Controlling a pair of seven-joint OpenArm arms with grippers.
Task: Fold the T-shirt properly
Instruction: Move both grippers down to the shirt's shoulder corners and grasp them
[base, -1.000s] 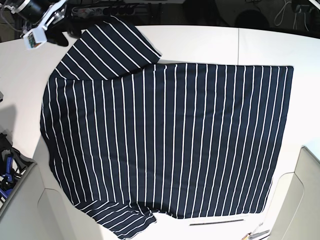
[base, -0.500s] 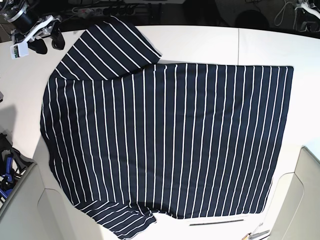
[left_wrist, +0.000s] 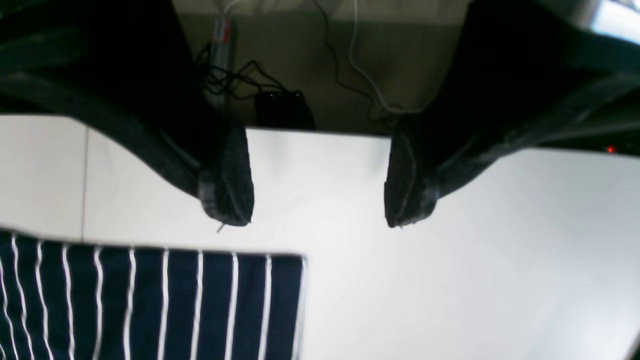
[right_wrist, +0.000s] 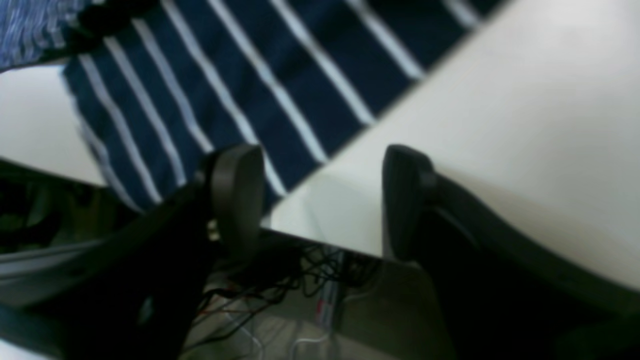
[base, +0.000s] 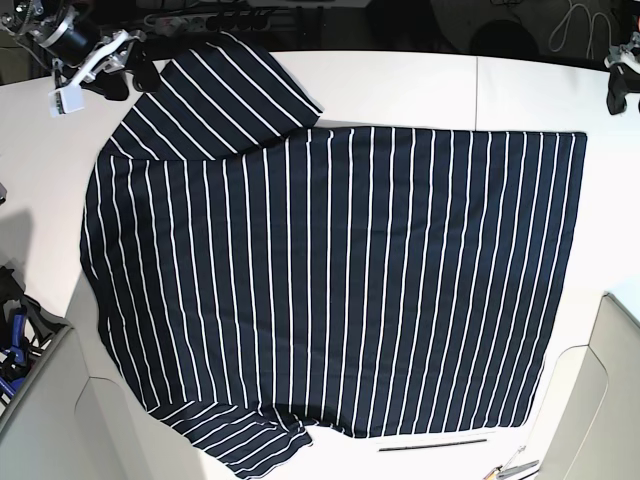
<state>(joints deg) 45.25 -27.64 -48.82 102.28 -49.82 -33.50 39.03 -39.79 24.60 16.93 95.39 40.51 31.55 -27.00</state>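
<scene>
Dark navy soft fabric T-shirt (base: 330, 280) with thin white stripes lay spread flat across the white table (base: 420, 85). At the table's far left corner, the right gripper (base: 118, 80) hovered beside the upper sleeve (right_wrist: 240, 80), its black fingers (right_wrist: 235, 190) spread apart and holding nothing. At the far right, the left gripper (left_wrist: 317, 220) hung over bare tabletop near the shirt's hem corner (left_wrist: 280, 280), fingers likewise apart and empty.
</scene>
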